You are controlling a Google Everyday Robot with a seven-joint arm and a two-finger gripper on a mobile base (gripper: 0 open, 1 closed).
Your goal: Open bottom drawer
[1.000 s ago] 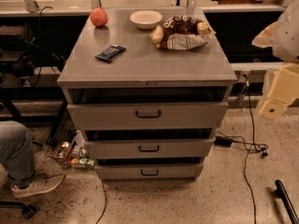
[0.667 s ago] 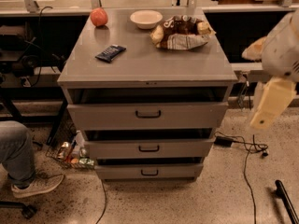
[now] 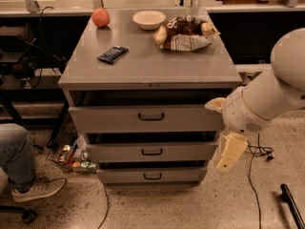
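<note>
The gray cabinet (image 3: 152, 75) has three drawers. The bottom drawer (image 3: 119, 176) is the slimmest, lowest front, with a small black loop handle (image 3: 152, 176) at its centre, and it stands out slightly from the frame. The medium drawer (image 3: 114, 152) and the tall top drawer (image 3: 109, 120) sit above it. My gripper (image 3: 231, 151) hangs cream-coloured from the white arm (image 3: 267, 99) just off the cabinet's right front corner, at about middle-drawer height, right of and above the bottom handle. It touches nothing.
On the cabinet top lie an apple (image 3: 100, 17), a white bowl (image 3: 149, 19), a chip bag (image 3: 185, 32) and a dark blue packet (image 3: 113, 54). A person's leg and shoe (image 3: 24, 171) are at the left. Cans (image 3: 71, 159) and cables (image 3: 257, 151) lie on the floor.
The arm has swung in from the right edge toward the cabinet, and the gripper has come down and left to the cabinet's right front corner. The drawers have not moved.
</note>
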